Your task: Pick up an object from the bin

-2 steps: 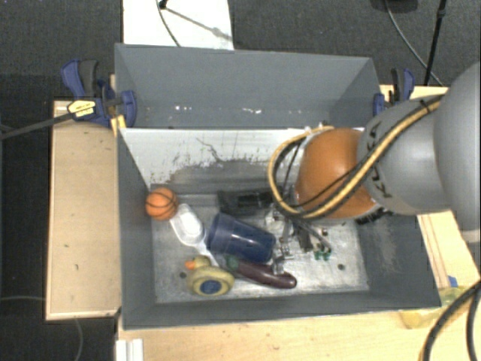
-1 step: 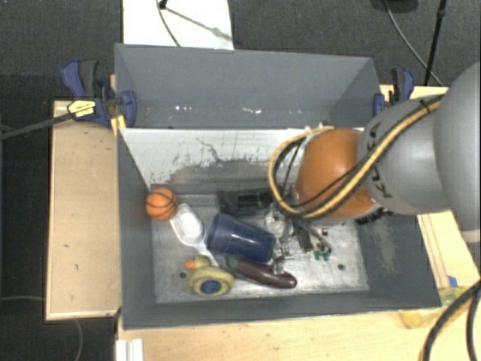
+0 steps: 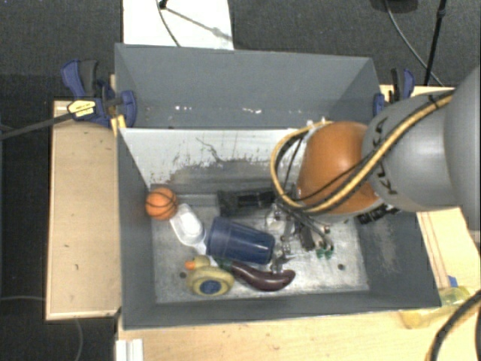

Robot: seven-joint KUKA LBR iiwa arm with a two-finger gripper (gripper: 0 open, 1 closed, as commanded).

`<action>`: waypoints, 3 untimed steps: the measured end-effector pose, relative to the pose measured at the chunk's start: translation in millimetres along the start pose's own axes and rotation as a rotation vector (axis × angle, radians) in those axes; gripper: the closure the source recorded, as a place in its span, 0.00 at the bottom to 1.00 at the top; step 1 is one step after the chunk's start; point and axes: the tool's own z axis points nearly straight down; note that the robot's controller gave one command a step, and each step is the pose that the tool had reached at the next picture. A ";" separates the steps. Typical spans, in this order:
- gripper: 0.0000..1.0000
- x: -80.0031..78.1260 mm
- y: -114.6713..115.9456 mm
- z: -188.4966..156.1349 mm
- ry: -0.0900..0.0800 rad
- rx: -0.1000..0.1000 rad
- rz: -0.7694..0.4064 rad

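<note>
the blue cup (image 3: 239, 241) lies on its side in the middle of the bin's floor, its length running left to right. the gripper (image 3: 289, 247) is low in the bin at the cup's right end, touching it or just beside it; which of the two cannot be told. whether the gripper is released, clenched or grasping anything cannot be told either, as its tip is lost among metal parts and cables. just in front of the cup and the gripper lies a dark purple eggplant (image 3: 263, 278), curved, its right tip close under the gripper. left of the eggplant, touching it or nearly so, sits a yellowish round toy (image 3: 209, 283) with a small orange bit at its upper left. against the cup's left end lies a clear plastic bottle (image 3: 188, 226), tilted. up and left of the bottle, near the left wall, is a small orange ball (image 3: 160, 202) marked like a basketball. behind the cup, towards the back wall, lies a black thing (image 3: 244, 199) whose kind i cannot make out. right of the gripper a small green bit (image 3: 325, 253) lies on the scratched floor. above the gripper the wrist's orange cover (image 3: 338, 168), ringed with looped cables (image 3: 285, 164), hides the back right part of the bin (image 3: 248, 89), and the grey arm (image 3: 425, 156) runs out over the right wall.
</note>
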 end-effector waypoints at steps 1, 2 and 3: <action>0.00 -2.2 -0.7 14.8 0.003 -0.001 0.006; 1.00 -5.7 -1.8 22.5 -0.007 -0.001 0.011; 1.00 -5.7 -1.8 22.5 -0.007 -0.001 0.011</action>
